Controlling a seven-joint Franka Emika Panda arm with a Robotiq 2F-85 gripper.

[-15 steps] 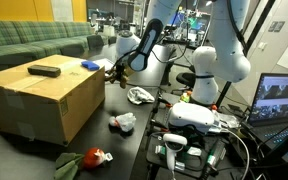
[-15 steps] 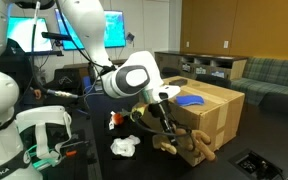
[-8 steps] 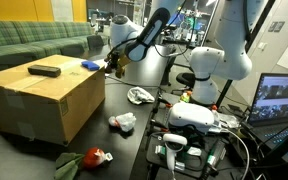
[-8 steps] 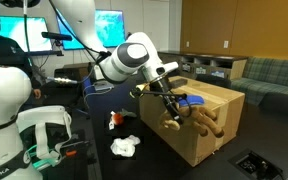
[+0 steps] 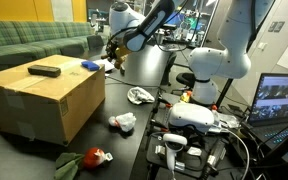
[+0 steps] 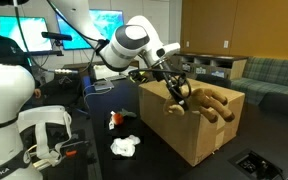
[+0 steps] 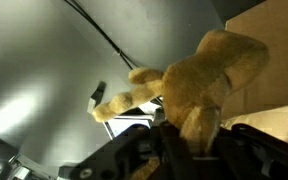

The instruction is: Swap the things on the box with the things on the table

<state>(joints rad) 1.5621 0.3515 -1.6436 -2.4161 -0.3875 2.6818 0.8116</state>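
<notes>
My gripper (image 6: 174,84) is shut on a tan plush toy (image 6: 205,103) and holds it just above the near corner of the box (image 6: 184,138). In an exterior view the gripper (image 5: 112,57) hangs at the far right corner of the box (image 5: 39,100), with the toy (image 5: 111,64) dangling below it. The wrist view shows the plush toy (image 7: 196,80) pinched between the dark fingers (image 7: 134,152), its limbs sticking out. A black flat object (image 5: 44,70) and a blue item (image 5: 89,64) lie on the box top. The black table (image 5: 134,140) carries a white crumpled item (image 5: 139,96) and a red-and-white item (image 5: 124,122).
A green and red soft toy (image 5: 88,158) lies by the front of the box. A green sofa (image 5: 29,42) stands behind it. My white robot base (image 5: 214,65), cables, a headset (image 5: 194,117) and a laptop (image 5: 279,100) crowd one side.
The arm has risen with the plush toy, carrying it from beside the box's side wall up to the level of the box top.
</notes>
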